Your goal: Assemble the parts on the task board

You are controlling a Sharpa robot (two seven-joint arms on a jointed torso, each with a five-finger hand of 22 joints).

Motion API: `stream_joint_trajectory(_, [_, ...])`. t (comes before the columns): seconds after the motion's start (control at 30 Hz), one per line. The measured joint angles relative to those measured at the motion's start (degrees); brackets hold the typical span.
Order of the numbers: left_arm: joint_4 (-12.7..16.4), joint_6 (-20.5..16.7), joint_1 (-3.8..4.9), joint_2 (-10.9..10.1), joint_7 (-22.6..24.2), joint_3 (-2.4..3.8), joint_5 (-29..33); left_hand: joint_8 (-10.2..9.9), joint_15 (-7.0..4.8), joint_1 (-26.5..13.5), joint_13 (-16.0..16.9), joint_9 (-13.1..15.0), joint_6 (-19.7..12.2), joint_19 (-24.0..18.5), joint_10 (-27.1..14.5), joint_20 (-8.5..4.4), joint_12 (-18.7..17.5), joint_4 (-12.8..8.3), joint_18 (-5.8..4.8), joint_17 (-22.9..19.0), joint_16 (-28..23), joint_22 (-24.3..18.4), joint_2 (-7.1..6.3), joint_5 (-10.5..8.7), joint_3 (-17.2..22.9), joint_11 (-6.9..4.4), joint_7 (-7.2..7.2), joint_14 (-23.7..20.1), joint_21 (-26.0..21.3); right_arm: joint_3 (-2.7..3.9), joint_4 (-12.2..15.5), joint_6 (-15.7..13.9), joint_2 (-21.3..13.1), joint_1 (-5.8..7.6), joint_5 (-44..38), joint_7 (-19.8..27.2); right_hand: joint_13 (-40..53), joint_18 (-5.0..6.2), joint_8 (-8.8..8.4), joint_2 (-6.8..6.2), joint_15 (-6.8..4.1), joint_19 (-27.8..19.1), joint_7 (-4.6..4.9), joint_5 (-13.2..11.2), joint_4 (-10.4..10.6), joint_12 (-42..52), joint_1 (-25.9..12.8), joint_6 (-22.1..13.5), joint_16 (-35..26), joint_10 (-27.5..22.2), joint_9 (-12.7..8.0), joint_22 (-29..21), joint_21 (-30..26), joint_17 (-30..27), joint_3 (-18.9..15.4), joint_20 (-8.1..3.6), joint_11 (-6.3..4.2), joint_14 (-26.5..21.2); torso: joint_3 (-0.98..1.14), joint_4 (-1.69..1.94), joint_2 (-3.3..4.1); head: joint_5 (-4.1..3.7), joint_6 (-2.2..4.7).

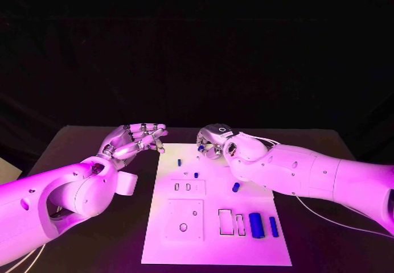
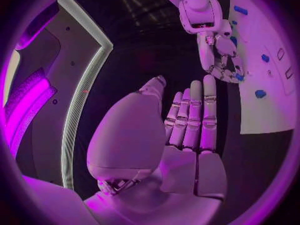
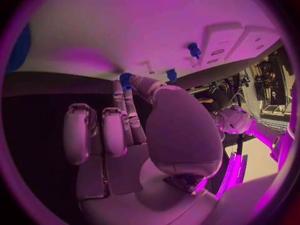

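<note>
The right hand [image 1: 215, 142] pinches a small blue part [image 3: 126, 79] at the far edge of the white task board [image 1: 164, 244], apparently starting to let it go, while the left hand [image 1: 135, 139] hovers released beside the board over the bench [image 1: 82, 142], holding nothing.

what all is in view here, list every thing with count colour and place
task board: one, white plate, middle of the table, with raised blocks and cut-out slots
table: one, black, under the board
large cylinder: one, blue, lying on the board's near right part
slim bar: one, blue, just right of the large cylinder
small parts: at least four, blue; one pinched at the board's far edge, the others on the far half, e.g.
left hand: silver, fingers apart, holds nothing, above the table left of the board's far corner
right hand: silver, over the board's far edge, pinches a small blue part at its fingertips
</note>
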Motion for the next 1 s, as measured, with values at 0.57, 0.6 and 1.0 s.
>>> stream_joint_trajectory(0.57, [-0.1, -0.01, 0.02, -0.36, -0.05, 0.0, -0.01, 0.0, 0.0, 0.0, 0.0, -0.01, 0.0, 0.0, 0.0, 0.0, 0.0, 0.0, 0.0, 0.0, 0.0, 0.08, 0.0, 0.0, 0.0, 0.0, 0.0, 0.0, 0.2, 0.14, 5.51, -2.1, -5.9, 0.03, 0.21, -0.17, -1.45, 2.72, -7.53, 1.06, 2.49, -6.64, -0.93, 3.24, 12.92, 4.97, 10.61, -10.6, -4.01, -17.14, -1.9, -17.77, -16.71, -10.06, -32.03, 1.8, 2.39, -0.36, 0.05, -0.21, -0.02, 0.03, 0.55])
stream_joint_trajectory(0.6, [-0.1, -0.01, 0.02, -0.45, -0.05, 0.0, -0.01, 0.0, 0.0, 0.0, 0.0, -0.01, 0.0, 0.0, 0.0, 0.0, 0.0, 0.0, 0.0, 0.0, 0.0, 0.08, 0.0, 0.0, 0.0, 0.0, 0.0, 0.0, 0.2, 0.24, 6.8, -2.3, -7.32, 0.19, 0.3, -0.19, -1.44, 2.72, -7.53, 1.09, 2.49, -6.37, -0.82, 3.24, 12.92, 5.28, 10.64, -10.21, -4.01, -16.54, -1.86, -17.42, -16.43, -10.0, -32.03, 1.68, 2.23, -0.36, 0.07, -0.27, -0.04, 0.03, 0.6])
stream_joint_trajectory(1.0, [-0.37, -0.01, 0.03, -0.6, -0.09, -0.01, 0.03, 0.0, 0.0, 0.0, 0.0, -0.02, -0.2, -0.21, -0.21, -0.21, 0.0, 0.0, 0.0, -0.07, -0.01, 0.23, 0.0, 0.0, 0.0, 0.21, 0.2, 0.0, 0.2, 0.87, 15.32, -3.22, -20.08, 2.25, 7.52, -0.16, 4.91, 0.87, -6.43, 1.56, -0.6, -1.38, 0.08, 3.24, 12.98, 16.04, 10.52, -6.85, -0.01, 3.83, -1.59, -5.46, -6.44, -2.33, -29.73, -1.06, -0.93, 0.06, 0.03, -1.03, -0.36, -0.59, 1.23])
